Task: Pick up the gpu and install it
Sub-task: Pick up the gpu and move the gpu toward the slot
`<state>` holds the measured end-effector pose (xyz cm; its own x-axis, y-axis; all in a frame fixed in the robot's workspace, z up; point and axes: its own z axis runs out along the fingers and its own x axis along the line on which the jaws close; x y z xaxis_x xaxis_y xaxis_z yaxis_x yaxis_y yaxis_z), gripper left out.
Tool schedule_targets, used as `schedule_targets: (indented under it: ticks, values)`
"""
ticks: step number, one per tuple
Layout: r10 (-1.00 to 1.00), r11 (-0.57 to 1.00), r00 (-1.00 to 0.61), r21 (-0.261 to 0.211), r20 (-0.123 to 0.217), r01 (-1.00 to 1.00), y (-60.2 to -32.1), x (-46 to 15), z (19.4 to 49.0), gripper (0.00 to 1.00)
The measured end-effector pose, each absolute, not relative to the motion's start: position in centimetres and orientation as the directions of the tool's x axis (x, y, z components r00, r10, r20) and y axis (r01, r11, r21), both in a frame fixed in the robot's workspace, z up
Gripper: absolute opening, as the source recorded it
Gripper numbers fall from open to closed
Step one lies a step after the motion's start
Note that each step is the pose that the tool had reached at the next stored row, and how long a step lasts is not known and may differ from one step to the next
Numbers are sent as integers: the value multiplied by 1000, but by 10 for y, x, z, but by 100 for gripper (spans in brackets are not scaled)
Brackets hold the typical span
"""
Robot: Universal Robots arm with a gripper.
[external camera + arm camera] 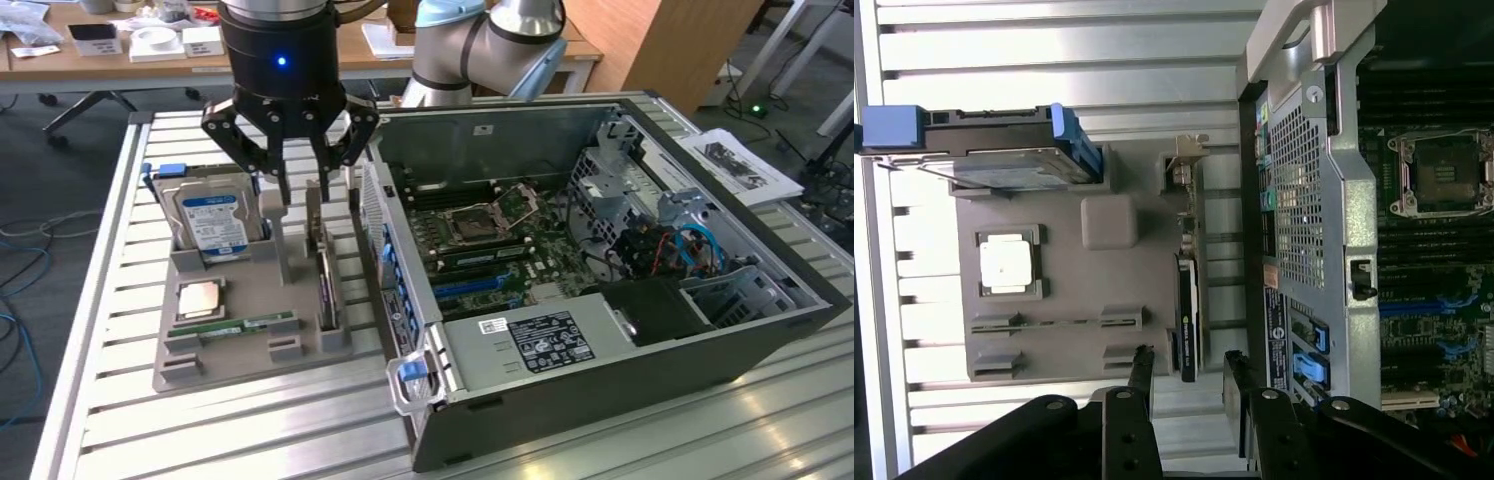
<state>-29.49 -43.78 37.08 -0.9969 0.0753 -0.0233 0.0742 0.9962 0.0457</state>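
Beneath one hand [304,192], one gpu [324,272]

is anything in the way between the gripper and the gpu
Nothing visible is. The open gripper hangs just over the gpu, which stands on edge in the grey holder beside the computer case. The hard drive stands apart, toward the exterior view's left.

The gpu [324,272] stands on edge in the holder [187,365] on the bench [100,400] — between hard drive [214,220] and computer case [601,350].
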Motion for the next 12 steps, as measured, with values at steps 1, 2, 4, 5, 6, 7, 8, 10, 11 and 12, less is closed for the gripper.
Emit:
schedule_targets:
  ticks: [1,2,4,5,6,7,8,10,11,12]
  values:
    - [75,996,-997,46,-23,74,-438,-295,370,42]
    - [75,996,-997,46,-24,74,-438,-295,370,42]
    - [75,996,-997,46,-23,74,-438,-295,369,42]
    - [75,996,-997,46,-23,74,-438,-295,369,42]
    - [75,996,-997,47,-23,74,-438,-295,369,42]
    - [75,996,-997,47,-23,74,-438,-295,369,42]
    - [75,996,-997,47,-23,74,-438,-295,369,42]
    - [75,996,-997,47,-23,74,-438,-295,368,42]
    - [75,996,-997,47,-23,74,-438,-295,368,42]
    - [75,996,-997,47,-23,74,-438,-295,368,42]
